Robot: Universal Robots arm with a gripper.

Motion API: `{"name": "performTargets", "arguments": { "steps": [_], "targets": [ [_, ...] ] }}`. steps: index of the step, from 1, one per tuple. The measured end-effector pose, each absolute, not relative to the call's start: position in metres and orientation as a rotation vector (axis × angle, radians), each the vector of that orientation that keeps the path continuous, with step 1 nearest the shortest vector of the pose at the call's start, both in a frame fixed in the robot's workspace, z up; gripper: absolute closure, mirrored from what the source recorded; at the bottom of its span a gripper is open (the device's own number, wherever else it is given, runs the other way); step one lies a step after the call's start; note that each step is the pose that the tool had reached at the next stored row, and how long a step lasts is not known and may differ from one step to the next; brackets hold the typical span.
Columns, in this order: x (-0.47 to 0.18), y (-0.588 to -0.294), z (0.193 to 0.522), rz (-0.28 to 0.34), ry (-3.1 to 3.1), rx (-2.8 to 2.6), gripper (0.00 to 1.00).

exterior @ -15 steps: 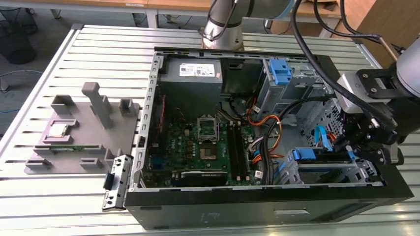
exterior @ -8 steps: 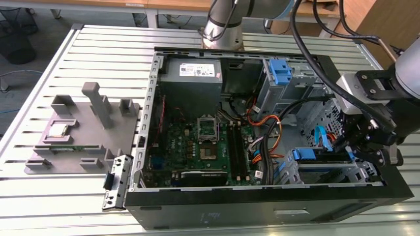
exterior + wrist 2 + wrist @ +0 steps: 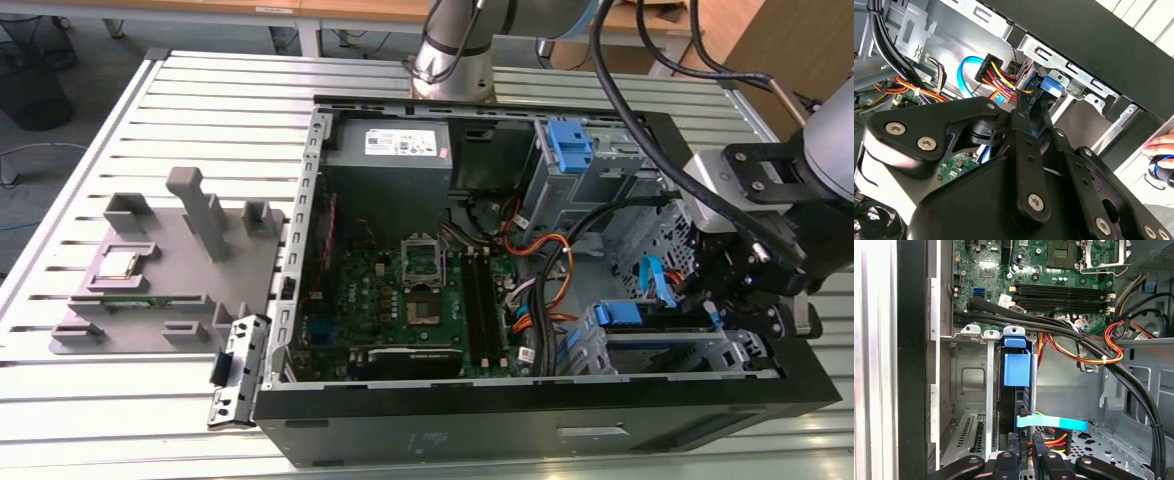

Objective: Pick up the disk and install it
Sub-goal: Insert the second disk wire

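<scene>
The disk [image 3: 663,335] stands on edge in the metal drive bay [image 3: 741,352] at the corner of the open computer case, on the exterior view's right. Its blue carrier rail [image 3: 621,313] shows at the bay's mouth. In the first wrist view the disk [image 3: 1015,400] is edge-on, its blue carrier [image 3: 1016,369] facing me. My gripper [image 3: 727,305] hangs right at the disk's end. In both wrist views the gripper [image 3: 1026,442] [image 3: 1033,107] has its fingers drawn close together, just short of the blue carrier [image 3: 1051,87]. Whether they pinch anything is hidden.
A light-blue flat cable [image 3: 1054,423] and a red-yellow-orange power lead [image 3: 1054,442] run beside the fingertips. Black cable bundles [image 3: 1094,355] cross above the motherboard [image 3: 400,290]. The grey power supply [image 3: 387,145] and a blue latch [image 3: 567,148] sit at the back. A grey fixture [image 3: 147,270] lies outside; a hand [image 3: 1161,145] shows.
</scene>
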State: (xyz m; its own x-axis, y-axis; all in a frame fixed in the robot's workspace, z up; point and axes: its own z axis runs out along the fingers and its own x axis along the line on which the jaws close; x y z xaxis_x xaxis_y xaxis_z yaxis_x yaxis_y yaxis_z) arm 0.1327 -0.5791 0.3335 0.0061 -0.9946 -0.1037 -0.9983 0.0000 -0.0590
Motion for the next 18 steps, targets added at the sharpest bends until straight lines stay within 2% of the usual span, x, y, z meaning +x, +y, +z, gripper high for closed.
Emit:
{"name": "performTargets", "arguments": {
  "steps": [14, 16, 17, 18],
  "targets": [
    [0.1326, -0.5791, 0.3313, 0.045, 2.138, -2.145, 0.75],
    [0.1327, -0.5792, 0.3314, 0.045, 2.138, -2.145, 0.76],
    [0.1327, -0.5792, 0.3314, 0.045, 2.138, -2.145, 0.82],
    [0.1327, -0.5791, 0.3314, 0.045, 2.138, -2.145, 0.82]
  ]
}}
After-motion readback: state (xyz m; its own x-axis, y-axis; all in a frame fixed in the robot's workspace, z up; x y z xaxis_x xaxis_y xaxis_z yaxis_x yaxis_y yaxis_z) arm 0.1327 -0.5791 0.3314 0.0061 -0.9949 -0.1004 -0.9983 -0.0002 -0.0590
